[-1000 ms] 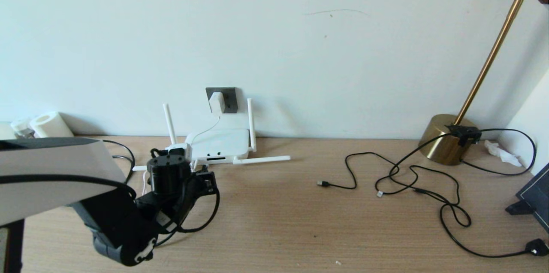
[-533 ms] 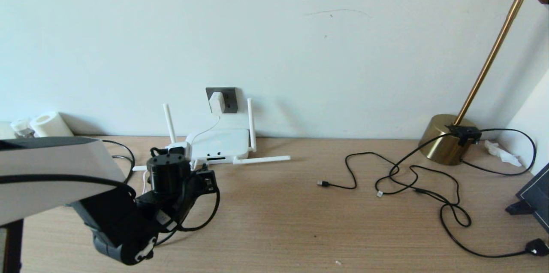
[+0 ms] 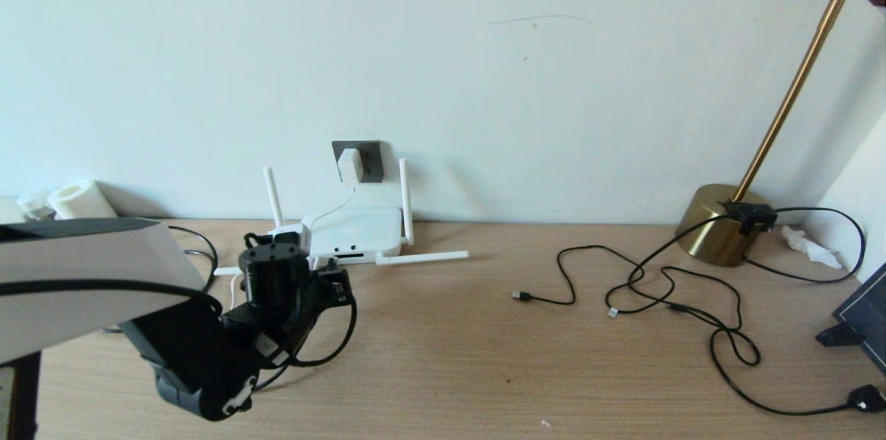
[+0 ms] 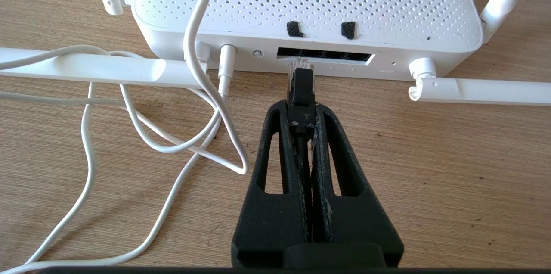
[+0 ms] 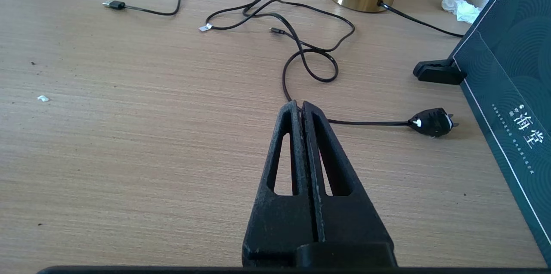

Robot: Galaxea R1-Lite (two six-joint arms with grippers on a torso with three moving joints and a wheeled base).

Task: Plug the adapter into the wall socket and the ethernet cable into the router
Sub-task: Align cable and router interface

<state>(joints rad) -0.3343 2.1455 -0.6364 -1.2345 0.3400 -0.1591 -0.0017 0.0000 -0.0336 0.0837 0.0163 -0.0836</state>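
The white router [image 4: 301, 7] lies flat against the wall, its port row [image 4: 335, 55] facing my left gripper [image 4: 302, 108]. That gripper is shut on the black plug of the ethernet cable [image 4: 301, 88]. The plug's clear tip sits at the left end of the port row; how far in it is I cannot tell. In the head view my left arm [image 3: 273, 281] hides the plug in front of the router [image 3: 356, 231]. The white adapter [image 3: 350, 165] sits in the dark grey wall socket [image 3: 372, 158]. My right gripper [image 5: 300, 104] hovers shut and empty over the table.
Loops of the thin white cord [image 4: 129, 127] lie left of the plug. Two router antennas [image 3: 422, 258] lie flat on the table. To the right are thin black cords [image 3: 664, 288], a brass lamp base [image 3: 723, 222], a black plug [image 3: 865, 398] and a dark box [image 3: 865, 315].
My left arm has edged slightly forward toward the router with the plug in its grip. Nothing else has moved.
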